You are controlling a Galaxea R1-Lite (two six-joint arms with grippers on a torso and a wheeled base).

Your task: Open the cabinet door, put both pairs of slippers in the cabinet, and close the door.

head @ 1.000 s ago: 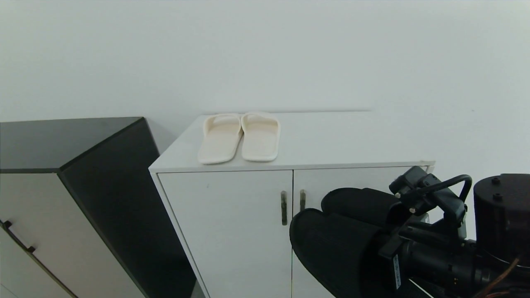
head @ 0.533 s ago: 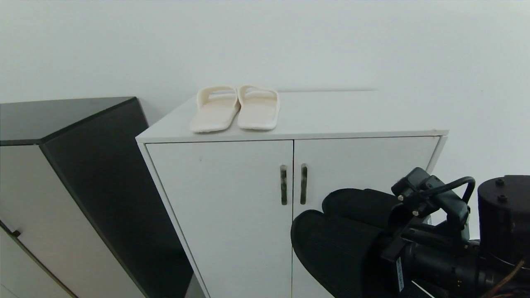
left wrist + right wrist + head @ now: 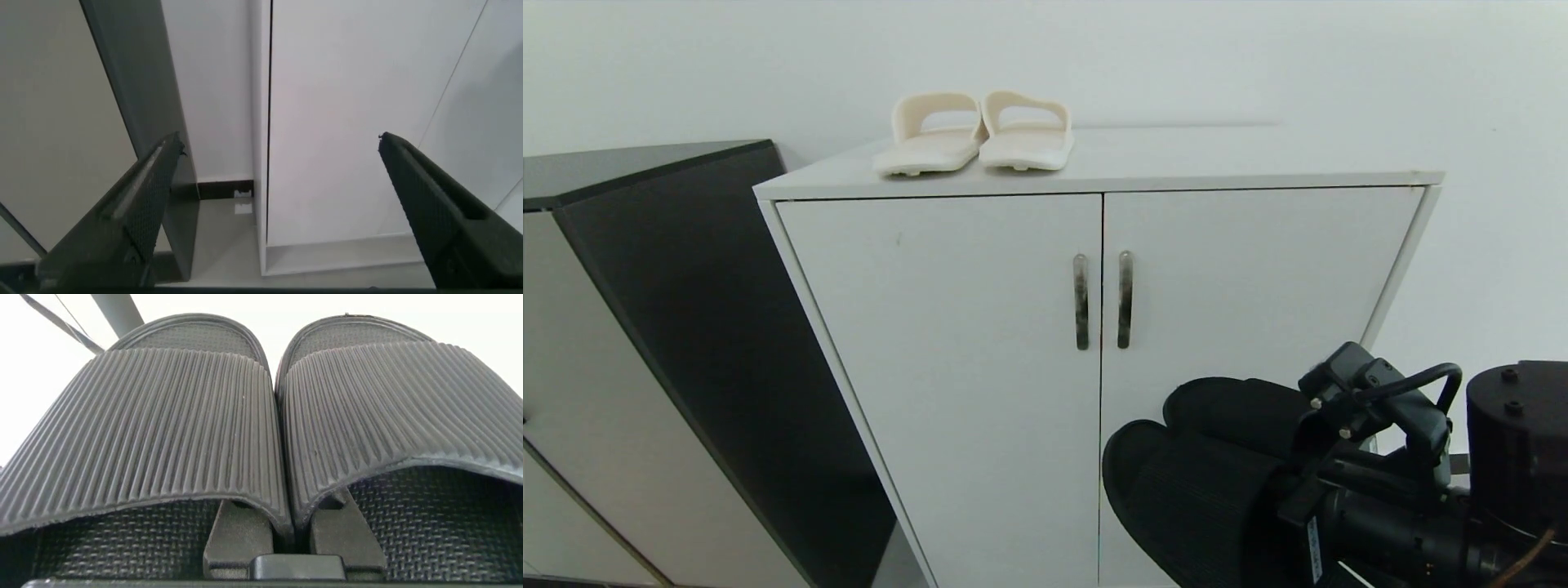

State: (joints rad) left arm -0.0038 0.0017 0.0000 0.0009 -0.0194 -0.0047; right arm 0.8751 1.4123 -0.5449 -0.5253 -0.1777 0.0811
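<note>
Right claw (image 3: 290, 543) sits low before the shut cabinet (image 3: 947, 343), clamped on the black slippers (image 3: 1201, 482); left claw (image 3: 279, 145) gapes wide, empty

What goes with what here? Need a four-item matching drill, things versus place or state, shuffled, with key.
1. cream slippers
2. black slippers
3. cabinet doors
4. left pincer

A. both shut
B. on the cabinet top
C. open, holding nothing
D. gripped by the right pincer

Pairs: 1-B, 2-D, 3-A, 4-C
</note>
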